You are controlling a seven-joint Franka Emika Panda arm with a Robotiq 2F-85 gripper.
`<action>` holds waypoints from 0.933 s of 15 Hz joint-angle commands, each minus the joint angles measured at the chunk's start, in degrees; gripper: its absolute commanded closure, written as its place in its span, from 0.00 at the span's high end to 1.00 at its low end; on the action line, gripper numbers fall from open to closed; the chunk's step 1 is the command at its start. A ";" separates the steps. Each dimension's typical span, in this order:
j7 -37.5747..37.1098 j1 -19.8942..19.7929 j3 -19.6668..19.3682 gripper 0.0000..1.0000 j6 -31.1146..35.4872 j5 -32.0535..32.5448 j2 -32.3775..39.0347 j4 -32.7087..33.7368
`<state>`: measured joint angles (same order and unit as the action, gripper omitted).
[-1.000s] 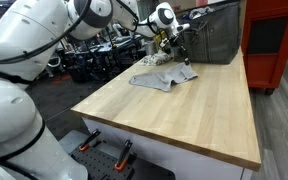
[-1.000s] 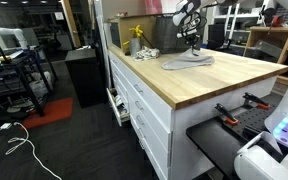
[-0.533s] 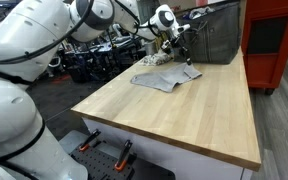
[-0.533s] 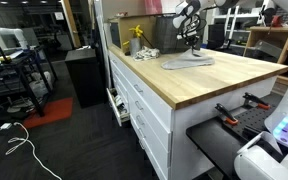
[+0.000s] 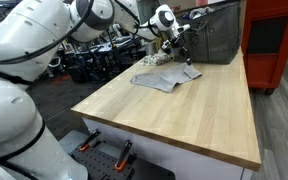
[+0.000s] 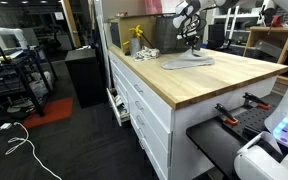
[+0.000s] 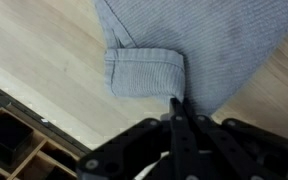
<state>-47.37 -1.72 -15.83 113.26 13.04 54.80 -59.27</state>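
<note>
A grey ribbed cloth (image 5: 164, 79) lies on the wooden table top (image 5: 184, 125), near the far end. In the wrist view the cloth (image 7: 209, 40) fills the upper part, with one flap (image 7: 144, 72) folded over at its near edge. My gripper (image 7: 176, 103) is shut, its two fingers pressed together into one thin point right at the cloth's edge beside that fold. Fabric is pinched between the fingers. In both exterior views the gripper (image 5: 187, 60) (image 6: 193, 46) points down just over the far side of the cloth (image 6: 189, 62).
A dark metal bin (image 5: 216, 35) stands on the table just behind the gripper, with a red cabinet (image 5: 274, 40) beyond it. A yellow object (image 6: 137, 35) sits at the table's back corner. White drawers (image 6: 144, 110) run under the table edge.
</note>
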 commanded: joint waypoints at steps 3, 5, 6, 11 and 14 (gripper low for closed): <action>-2.23 0.43 -1.66 0.49 4.20 1.28 -2.65 -4.09; -3.45 0.67 -2.80 0.64 7.23 1.80 -3.28 -5.55; -4.46 0.96 -3.54 0.71 8.95 2.13 -3.69 -6.45; -9.53 2.96 -6.34 1.00 17.93 4.77 -8.32 -14.91; -7.77 3.44 -5.99 1.00 20.65 5.19 -13.66 -22.57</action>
<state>-54.73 0.40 -21.84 130.69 16.84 49.12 -70.77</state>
